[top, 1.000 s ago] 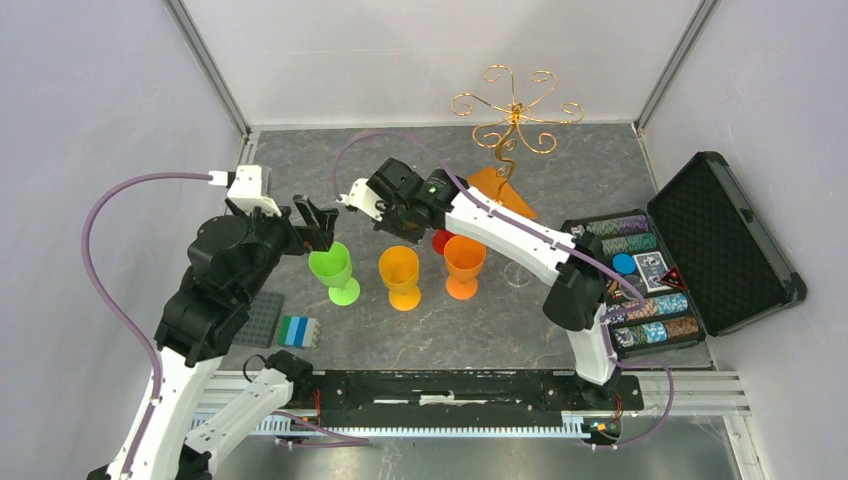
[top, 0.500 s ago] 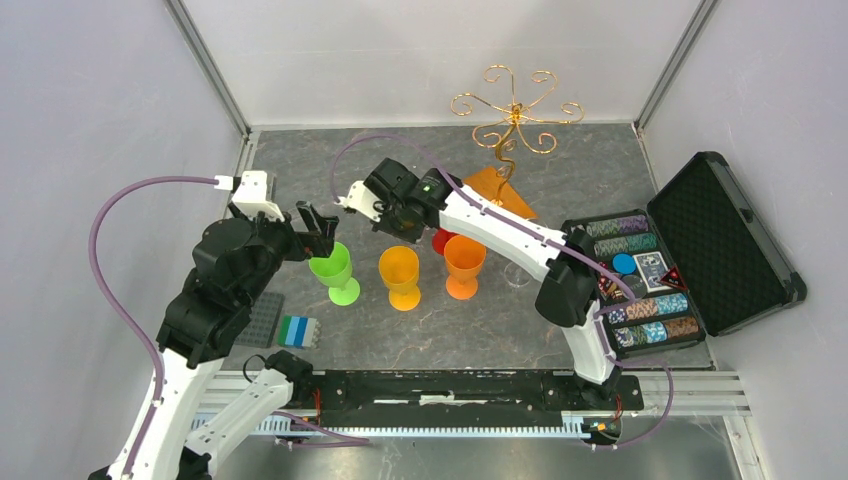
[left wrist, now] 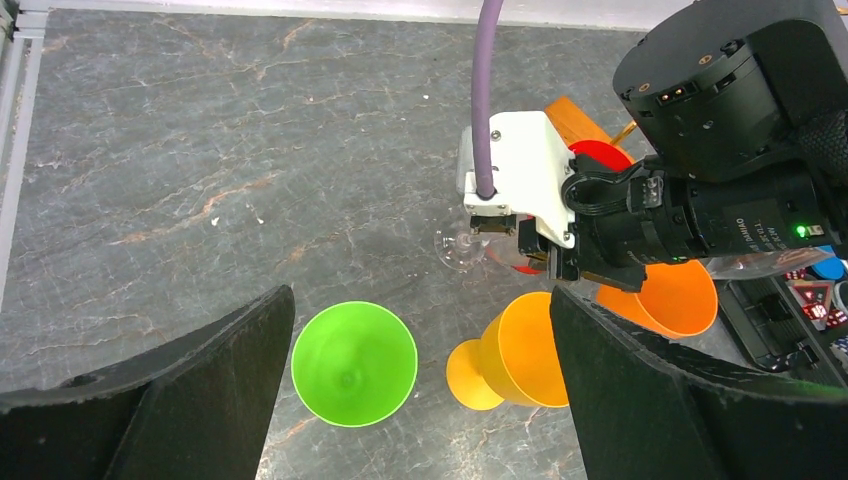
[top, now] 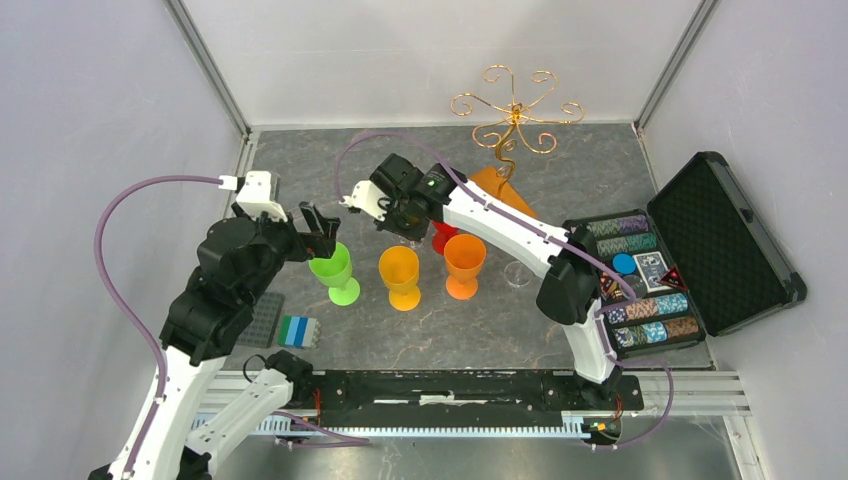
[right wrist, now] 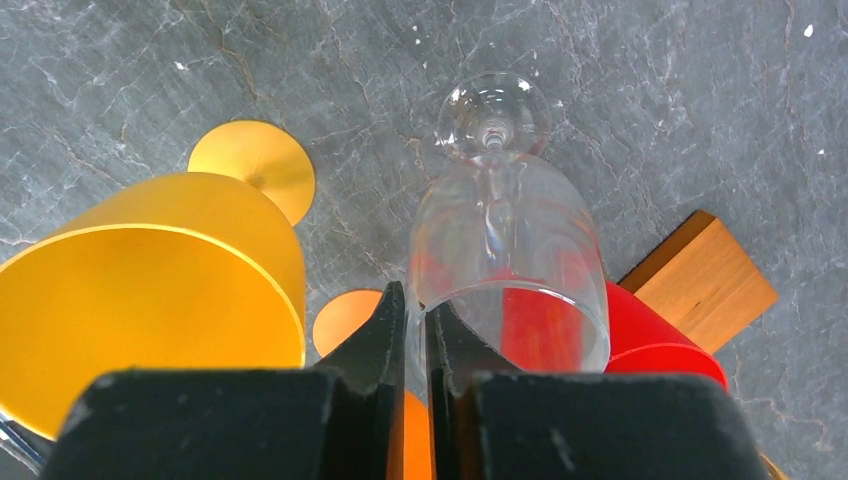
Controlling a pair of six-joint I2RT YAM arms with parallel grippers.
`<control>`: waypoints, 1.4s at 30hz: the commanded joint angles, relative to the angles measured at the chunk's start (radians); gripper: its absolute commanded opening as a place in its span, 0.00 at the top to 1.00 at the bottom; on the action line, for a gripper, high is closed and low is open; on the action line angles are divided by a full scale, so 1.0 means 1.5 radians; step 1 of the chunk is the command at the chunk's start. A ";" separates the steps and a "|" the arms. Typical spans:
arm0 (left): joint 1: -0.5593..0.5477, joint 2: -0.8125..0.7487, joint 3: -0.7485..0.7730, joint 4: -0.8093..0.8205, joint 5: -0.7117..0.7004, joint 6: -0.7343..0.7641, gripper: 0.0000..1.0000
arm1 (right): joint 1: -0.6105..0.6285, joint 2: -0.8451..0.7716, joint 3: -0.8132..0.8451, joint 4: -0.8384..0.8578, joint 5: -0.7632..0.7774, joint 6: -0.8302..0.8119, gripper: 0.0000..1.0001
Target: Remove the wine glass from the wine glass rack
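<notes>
Now the right end effector pinches the wine glass at its rim; the left end effector is spread wide, a green cup below it.

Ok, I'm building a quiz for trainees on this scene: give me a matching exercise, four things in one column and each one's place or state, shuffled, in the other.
Things
1. wine glass
2. green cup
3. wine glass rack
4. chip case

Places and states
A. lying open at the far right
B. rim pinched by the right gripper
C. standing furthest back
D. nearest the open left gripper

Pairs: 1-B, 2-D, 3-C, 4-A
</notes>
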 commanded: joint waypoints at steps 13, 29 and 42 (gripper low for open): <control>0.000 0.003 -0.003 0.005 -0.001 0.023 0.00 | -0.014 -0.017 0.050 -0.013 -0.085 -0.040 0.86; 0.000 0.003 0.002 0.004 -0.013 0.023 0.00 | -0.030 -0.014 0.074 0.052 -0.065 0.001 0.56; 0.000 -0.027 0.021 -0.042 0.021 -0.028 0.00 | -0.041 -0.296 -0.136 0.284 0.050 0.118 0.30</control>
